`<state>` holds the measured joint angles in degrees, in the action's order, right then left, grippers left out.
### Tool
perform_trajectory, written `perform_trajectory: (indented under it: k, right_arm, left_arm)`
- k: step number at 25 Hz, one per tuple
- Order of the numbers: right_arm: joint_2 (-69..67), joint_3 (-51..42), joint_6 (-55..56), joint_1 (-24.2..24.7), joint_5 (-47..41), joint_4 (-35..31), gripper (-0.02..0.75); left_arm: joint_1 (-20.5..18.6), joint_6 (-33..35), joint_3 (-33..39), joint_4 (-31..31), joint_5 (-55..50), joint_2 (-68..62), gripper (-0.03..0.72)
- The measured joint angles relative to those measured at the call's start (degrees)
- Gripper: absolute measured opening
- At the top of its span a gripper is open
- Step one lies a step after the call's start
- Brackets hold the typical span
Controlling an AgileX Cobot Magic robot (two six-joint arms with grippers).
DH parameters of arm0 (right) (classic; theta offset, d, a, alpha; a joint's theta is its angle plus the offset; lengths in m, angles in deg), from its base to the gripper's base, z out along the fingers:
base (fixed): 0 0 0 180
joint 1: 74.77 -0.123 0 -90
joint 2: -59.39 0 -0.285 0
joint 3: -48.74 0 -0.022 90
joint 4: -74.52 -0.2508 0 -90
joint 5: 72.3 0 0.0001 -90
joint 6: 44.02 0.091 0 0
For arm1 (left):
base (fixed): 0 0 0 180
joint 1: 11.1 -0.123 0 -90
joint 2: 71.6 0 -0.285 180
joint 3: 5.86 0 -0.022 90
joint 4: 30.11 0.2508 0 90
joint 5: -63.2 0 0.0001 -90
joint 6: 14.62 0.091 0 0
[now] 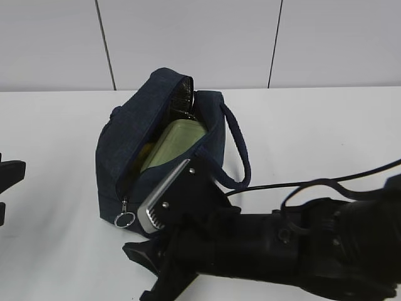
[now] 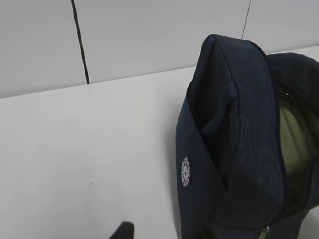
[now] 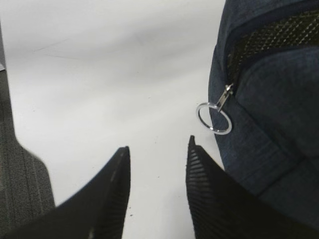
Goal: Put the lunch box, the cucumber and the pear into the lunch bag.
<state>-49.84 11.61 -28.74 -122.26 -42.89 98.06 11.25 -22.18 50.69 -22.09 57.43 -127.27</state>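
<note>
The navy lunch bag (image 1: pixel 119 157) stands open on the white table, its top flap folded back. Inside lies the lunch box (image 1: pixel 175 143), its sage-green lid facing up, with a yellow patch of the pear (image 1: pixel 148 152) beside it. The cucumber is hidden. The silver ring zipper pull (image 1: pixel 124 219) hangs at the bag's front corner. My right gripper (image 3: pixel 157 144) is open and empty just in front of that corner, the ring (image 3: pixel 214 118) slightly beyond its right fingertip. My left gripper (image 1: pixel 5 188) waits open at the far left, apart from the bag (image 2: pixel 239 149).
The bag's padded loop handle (image 1: pixel 241 150) droops off its right side onto the table. The right arm's black body and cable (image 1: pixel 313 251) fill the lower right foreground. A pale panelled wall (image 1: pixel 200 44) rises behind the table.
</note>
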Motion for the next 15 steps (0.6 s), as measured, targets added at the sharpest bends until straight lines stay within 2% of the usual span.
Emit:
perform_trajectory:
  k: [5, 8, 11, 15]
  right_arm:
    - [-4.1, 5.3, 0.0, 0.0, -5.1, -1.2, 0.304]
    - [-5.9, 6.7, 0.1, 0.0, -5.8, -1.6, 0.358]
    - [-7.2, 7.5, 0.3, 0.0, -6.0, -2.2, 0.451]
    - [-8.7, 8.7, 0.6, 0.0, -6.2, -2.7, 0.49]
  left_arm:
    - [0.0, 0.0, 0.0, -0.1, 0.0, 0.0, 0.236]
    - [0.0, 0.0, 0.0, -0.2, 0.0, 0.0, 0.236]
    - [0.0, 0.0, 0.0, -0.7, 0.0, 0.0, 0.236]
    - [0.0, 0.0, 0.0, -0.8, 0.0, 0.0, 0.236]
